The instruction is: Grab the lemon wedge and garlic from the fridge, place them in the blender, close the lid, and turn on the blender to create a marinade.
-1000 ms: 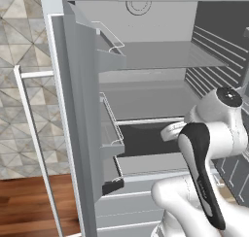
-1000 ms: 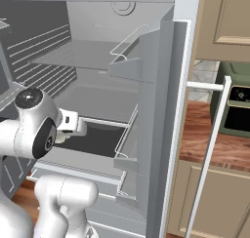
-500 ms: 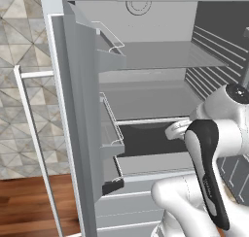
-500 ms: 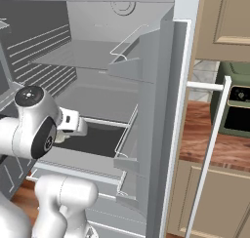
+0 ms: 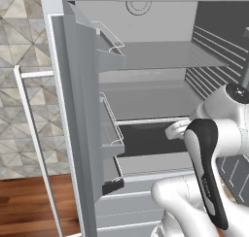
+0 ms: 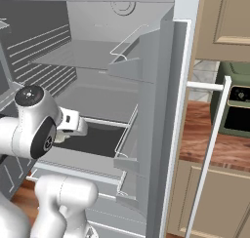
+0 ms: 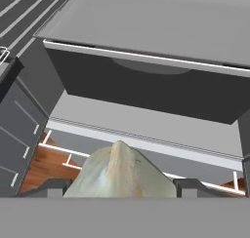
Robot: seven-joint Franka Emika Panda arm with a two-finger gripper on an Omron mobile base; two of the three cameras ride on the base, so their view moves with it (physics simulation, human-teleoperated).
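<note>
Broadly, the fridge stands with its door swung wide, and its dark lower drawer fills the hand view from ten o'clock across to three o'clock. In the left base view the white arm reaches in from five o'clock toward that drawer's front. The gripper hangs in front of the drawer, with wooden floor visible below and behind it. One dark tip sits at eight o'clock in the hand view and the other at four o'clock. Its jaws are spread wide, yet each tip appears to press a flank of the garlic, so I judge it pinched, not loose. This pale lump sits dead centre between the tips, its peak pointing to twelve o'clock along the gripper's reach and its broad axis running tip to tip. With nothing under it, carrying it out to the blender likely depends on that sideways squeeze holding.
</note>
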